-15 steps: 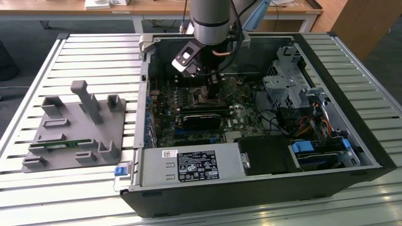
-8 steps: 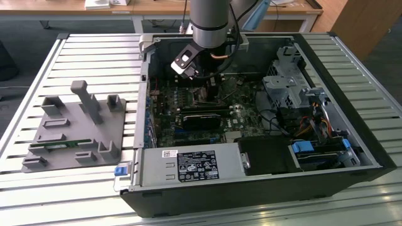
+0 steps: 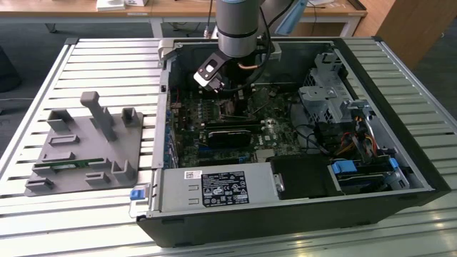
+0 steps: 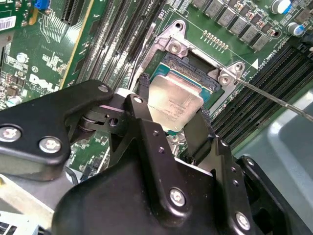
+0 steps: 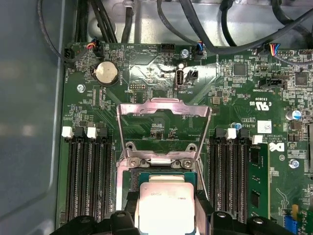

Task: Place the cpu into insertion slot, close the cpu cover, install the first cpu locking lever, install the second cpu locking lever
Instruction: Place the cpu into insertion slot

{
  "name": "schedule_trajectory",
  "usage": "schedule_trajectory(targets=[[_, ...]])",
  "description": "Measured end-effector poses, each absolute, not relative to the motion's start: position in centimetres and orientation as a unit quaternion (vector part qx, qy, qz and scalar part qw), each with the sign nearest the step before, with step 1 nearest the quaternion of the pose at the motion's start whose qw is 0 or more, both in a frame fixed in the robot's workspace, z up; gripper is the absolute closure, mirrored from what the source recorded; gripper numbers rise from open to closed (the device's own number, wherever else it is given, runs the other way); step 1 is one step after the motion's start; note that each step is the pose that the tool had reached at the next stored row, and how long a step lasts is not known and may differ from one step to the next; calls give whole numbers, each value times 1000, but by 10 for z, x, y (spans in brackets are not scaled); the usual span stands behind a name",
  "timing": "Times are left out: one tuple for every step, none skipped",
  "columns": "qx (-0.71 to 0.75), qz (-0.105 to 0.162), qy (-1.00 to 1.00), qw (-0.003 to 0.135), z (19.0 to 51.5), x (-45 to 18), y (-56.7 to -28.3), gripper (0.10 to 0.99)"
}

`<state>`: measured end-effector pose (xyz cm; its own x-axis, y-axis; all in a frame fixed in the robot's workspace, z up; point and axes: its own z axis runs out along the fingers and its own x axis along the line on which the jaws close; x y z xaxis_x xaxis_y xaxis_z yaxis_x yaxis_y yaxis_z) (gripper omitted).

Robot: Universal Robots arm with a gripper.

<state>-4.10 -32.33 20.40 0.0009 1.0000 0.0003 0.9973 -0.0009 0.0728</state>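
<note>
The gripper (image 4: 172, 111) is clamping the cpu (image 4: 178, 98) by two opposite edges, its fingers (image 4: 143, 93) closed to just the chip's width, silver face showing. The chip is hanging right over the insertion slot (image 4: 190, 66); whether it is touching the socket I cannot tell. Doing this well is coming down to keeping it level and square to the silver rim, corners matched, never sliding sideways across the contacts. Beyond, the cpu cover (image 5: 164, 104) is standing open, leaving the way free. Farther off, the green motherboard (image 5: 230, 93) is lying inside the computer case (image 3: 300, 219)
</note>
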Motion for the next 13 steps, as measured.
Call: schedule_trajectory(targets=[[708, 26, 706, 26, 203, -41, -323, 549], [708, 26, 705, 26, 203, -41, -323, 549], [709, 26, 705, 26, 203, -41, -323, 549], [709, 26, 705, 26, 202, -41, -322, 549], [709, 26, 705, 26, 202, -41, -322, 549], [709, 26, 704, 26, 201, -41, -322, 549], [709, 26, 704, 26, 201, -41, -321, 549], [709, 26, 705, 26, 200, -41, -321, 549], [709, 26, 704, 26, 200, -42, -321, 549], [709, 26, 704, 26, 200, -42, -321, 549], [709, 26, 704, 26, 199, -42, -321, 549], [709, 26, 705, 26, 199, -42, -321, 549], [709, 26, 704, 26, 198, -43, -321, 549]])
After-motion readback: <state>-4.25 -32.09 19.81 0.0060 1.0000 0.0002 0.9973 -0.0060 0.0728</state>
